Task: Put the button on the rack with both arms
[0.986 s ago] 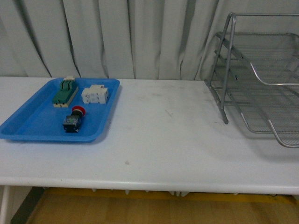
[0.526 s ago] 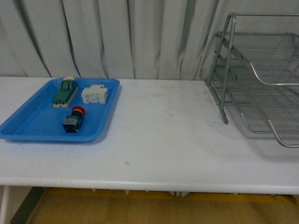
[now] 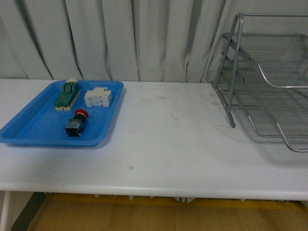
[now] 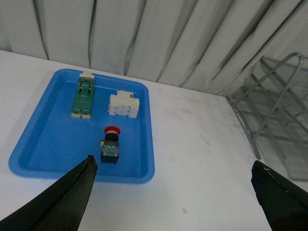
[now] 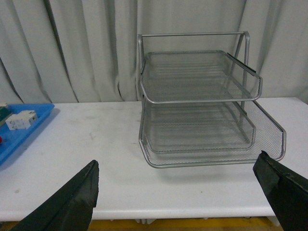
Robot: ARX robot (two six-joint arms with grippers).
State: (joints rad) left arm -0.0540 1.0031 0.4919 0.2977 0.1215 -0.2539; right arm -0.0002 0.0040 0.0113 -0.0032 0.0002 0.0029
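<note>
The left pincer (image 4: 173, 166) is hanging spread wide. Its two dark fingers are showing at the edges of its wrist view with only table between them. The right pincer (image 5: 175, 163) is gaping just as wide and is likewise carrying nothing. Neither arm is showing in the front view, so both are probably being held back from the table (image 3: 168, 144).

The left one is looking down at the button (image 4: 110, 144), which is lying in the blue tray (image 4: 48, 139). Its red cap is pointing toward the white block (image 4: 123, 104) and the green-and-cream switch (image 4: 83, 94), and it is touching neither. That gap is giving the fingers room to close on the dark body alone.

The right one is facing the rack (image 5: 202, 96), which is standing on the robot's right, well apart from the tray, with its open tiers turned toward that arm. The split looks deliberate: the left is sitting nearest the pickup and the right nearest the drop, so a handover over the bare middle of the table seems likely. No step is done yet.
</note>
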